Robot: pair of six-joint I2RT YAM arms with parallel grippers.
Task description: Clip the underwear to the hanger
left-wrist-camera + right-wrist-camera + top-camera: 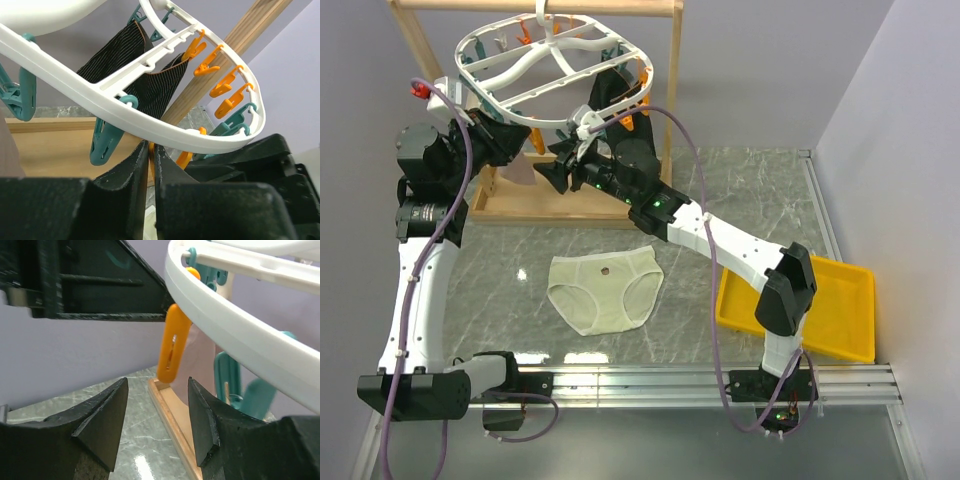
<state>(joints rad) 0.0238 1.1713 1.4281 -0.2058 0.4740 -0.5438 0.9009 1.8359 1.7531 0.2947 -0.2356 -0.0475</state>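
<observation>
**Desk:** How far along are you?

**Me:** Barely started, by my reading. Going from the left, my left jaws are up under the near rim of the hanger (160, 131). They are clenched almost together with a sliver of orange in the slit. I take that as a pinch on an orange clip (172, 347) (the wrist view sits too close to be sure of the bite). In the middle, the underwear (605, 292) lies flat on the surface (750, 190), well apart from both arms and touched by neither. On the right, my right jaws are partly open just below the rim and grasp nothing. What I take for the same clip hangs just beyond them.

**Desk:** So nothing is clipped?

**Me:** Not this piece. A beige-pink cloth (525, 172) and a black garment (616, 92) already hang there. The brief has yet to be lifted, carried up and seated in an opened clip.

**Desk:** Which way does it point?

**Me:** Its long axis is the waistband, which runs left to right across the surface, nearly level. That band is the far edge, facing the wooden rack (674, 50), with a small dark spot just under its middle. There is one leg opening on each side. The crotch points back toward my arm bases, leaning slightly left.
</observation>
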